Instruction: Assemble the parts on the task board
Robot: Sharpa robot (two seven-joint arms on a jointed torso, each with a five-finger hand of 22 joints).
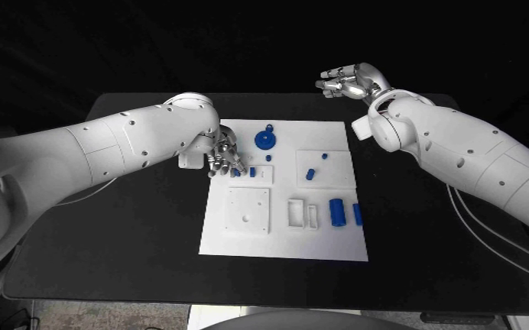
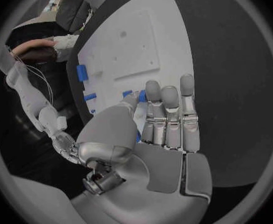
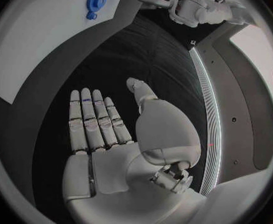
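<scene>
While the left hand (image 1: 224, 158) reaches down onto the upper left part of the task board (image 1: 284, 238), its fingers (image 2: 169, 115) are bent and side by side, the thumb apart from them; small blue parts (image 1: 252, 171) sit right at the fingertips, and whether the fingers pinch one cannot be told. Just beyond the fingertips a round blue part (image 1: 266, 140) with a knob lies on the board. Further from the left fingers, toward the board's middle, a short blue peg (image 1: 311, 174) lies on a flat white plate, and a larger blue cylinder (image 1: 337, 212) with a slimmer blue piece (image 1: 357, 214) beside it lies near the board's right edge. A raised white square block (image 1: 248, 209) sits on the board on the near side of the left fingers

The right hand (image 1: 353, 82) is raised over the far edge of the black desk (image 1: 132, 215), well apart from the board. Its fingers (image 3: 93, 122) are extended, slightly spread, and hold nothing; the thumb stands off to one side
</scene>
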